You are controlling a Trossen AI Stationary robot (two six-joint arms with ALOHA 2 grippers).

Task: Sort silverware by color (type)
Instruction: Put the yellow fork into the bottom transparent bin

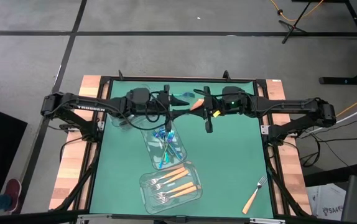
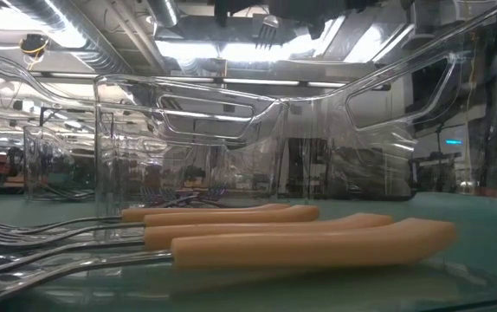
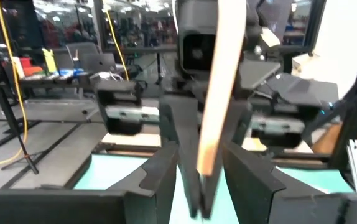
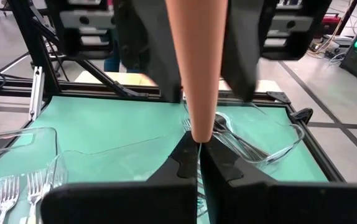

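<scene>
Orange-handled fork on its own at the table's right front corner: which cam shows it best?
The high view: the orange-handled fork lies in full on the green mat, apart from the containers, tines toward the arms. The low view shows only other forks. Neither wrist view shows it.

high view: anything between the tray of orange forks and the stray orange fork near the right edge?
Nothing. In the high view only bare green mat lies between the tray and the stray fork.
</scene>
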